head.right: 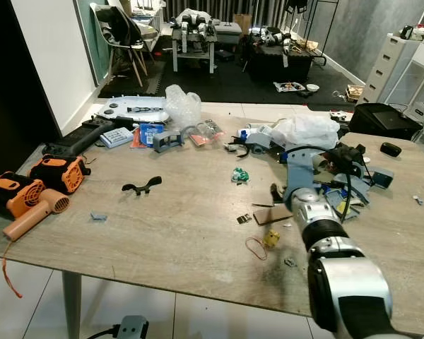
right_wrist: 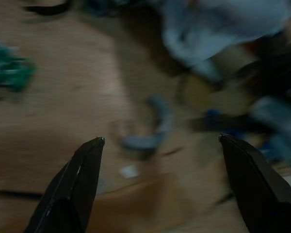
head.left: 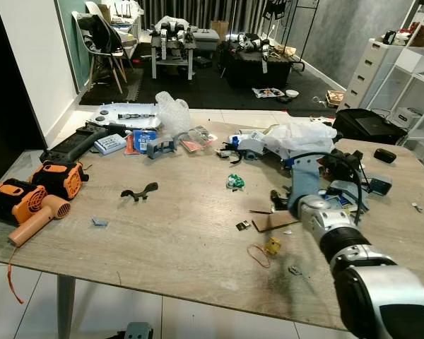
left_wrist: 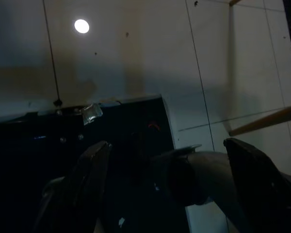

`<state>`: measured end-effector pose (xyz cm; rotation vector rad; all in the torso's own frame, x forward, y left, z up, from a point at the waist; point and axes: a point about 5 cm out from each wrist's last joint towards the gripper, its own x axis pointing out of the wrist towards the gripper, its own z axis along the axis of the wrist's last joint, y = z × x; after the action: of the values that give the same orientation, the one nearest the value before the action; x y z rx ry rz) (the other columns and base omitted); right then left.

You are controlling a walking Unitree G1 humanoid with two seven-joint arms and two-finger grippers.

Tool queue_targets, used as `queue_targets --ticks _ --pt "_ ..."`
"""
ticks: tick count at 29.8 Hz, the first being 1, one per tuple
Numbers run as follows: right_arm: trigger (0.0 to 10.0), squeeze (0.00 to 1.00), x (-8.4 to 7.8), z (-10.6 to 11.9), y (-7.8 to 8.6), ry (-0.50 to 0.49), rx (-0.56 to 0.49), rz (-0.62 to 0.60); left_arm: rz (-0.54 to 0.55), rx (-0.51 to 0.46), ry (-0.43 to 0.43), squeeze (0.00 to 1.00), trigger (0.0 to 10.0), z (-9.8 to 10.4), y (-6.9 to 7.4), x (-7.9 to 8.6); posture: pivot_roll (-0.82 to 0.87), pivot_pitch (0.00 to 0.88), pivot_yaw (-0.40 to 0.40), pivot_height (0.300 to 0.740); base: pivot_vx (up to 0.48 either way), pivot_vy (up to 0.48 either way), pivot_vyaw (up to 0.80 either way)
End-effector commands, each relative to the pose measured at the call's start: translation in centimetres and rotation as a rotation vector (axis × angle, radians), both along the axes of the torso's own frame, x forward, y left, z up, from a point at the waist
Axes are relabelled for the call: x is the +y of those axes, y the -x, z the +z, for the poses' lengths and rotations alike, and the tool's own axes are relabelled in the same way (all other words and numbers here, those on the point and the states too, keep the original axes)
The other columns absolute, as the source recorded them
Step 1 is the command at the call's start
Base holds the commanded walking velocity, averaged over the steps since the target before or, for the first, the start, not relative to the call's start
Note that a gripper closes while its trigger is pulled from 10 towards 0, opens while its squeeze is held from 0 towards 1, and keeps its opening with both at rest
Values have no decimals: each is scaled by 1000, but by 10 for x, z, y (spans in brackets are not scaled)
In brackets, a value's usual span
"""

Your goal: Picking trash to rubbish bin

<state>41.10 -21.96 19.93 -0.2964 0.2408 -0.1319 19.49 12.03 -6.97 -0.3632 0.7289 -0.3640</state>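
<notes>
Trash across wooden table

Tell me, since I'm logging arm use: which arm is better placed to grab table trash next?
Right. Its open claw is stretched over the cluttered table, near the cardboard scrap; the left claw hangs above floor tiles.

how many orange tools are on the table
3, all at the table's left end: an orange heat gun at the edge, and two orange-and-black tools just behind it.
</notes>
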Motion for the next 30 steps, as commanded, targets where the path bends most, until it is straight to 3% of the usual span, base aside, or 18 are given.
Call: queue_targets --ticks 1,2,3,5,9,14,18,22,26,30 --pt "10000 0 -17 1 4 128 -18 3 -16 21 26 0 10000 -5 11 -8 -41 197 -60 740 0 0 0" --pt "10000 0 -17 1 4 128 -18 3 -16 21 26 0 10000 -5 11 -8 -41 197 -60 740 0 0 0" --pt "10000 0 -28 3 7 189 -40 -6 -24 25 31 0 10000 -7 17 -6 -43 226 -45 740 0 0 0" --pt "10000 0 -38 2 10 201 -54 -26 -40 32 32 0 10000 -10 25 -4 -40 260 -29 740 0 0 0" --pt "10000 0 -45 1 13 174 -63 -36 -50 38 31 0 10000 -12 33 1 -36 301 -10 740 0 0 0" --pt "10000 0 -51 10 14 161 -124 -1 -48 46 30 0 10000 -16 46 11 -39 373 22 740 0 0 -729" --pt "10000 0 -52 15 14 177 -158 13 -47 49 33 0 10000 -17 52 14 -43 391 28 740 0 0 -767" --pt "10000 0 -51 28 13 226 -224 42 -62 54 41 0 10000 -19 59 13 -44 418 45 740 0 0 0" --pt "10000 0 -39 57 11 277 -373 161 -117 65 53 0 10000 -22 75 8 -36 458 68 740 0 0 0" --pt "10000 0 -31 59 11 251 -391 229 -129 63 55 0 10000 -22 80 9 -28 472 76 740 0 0 0"
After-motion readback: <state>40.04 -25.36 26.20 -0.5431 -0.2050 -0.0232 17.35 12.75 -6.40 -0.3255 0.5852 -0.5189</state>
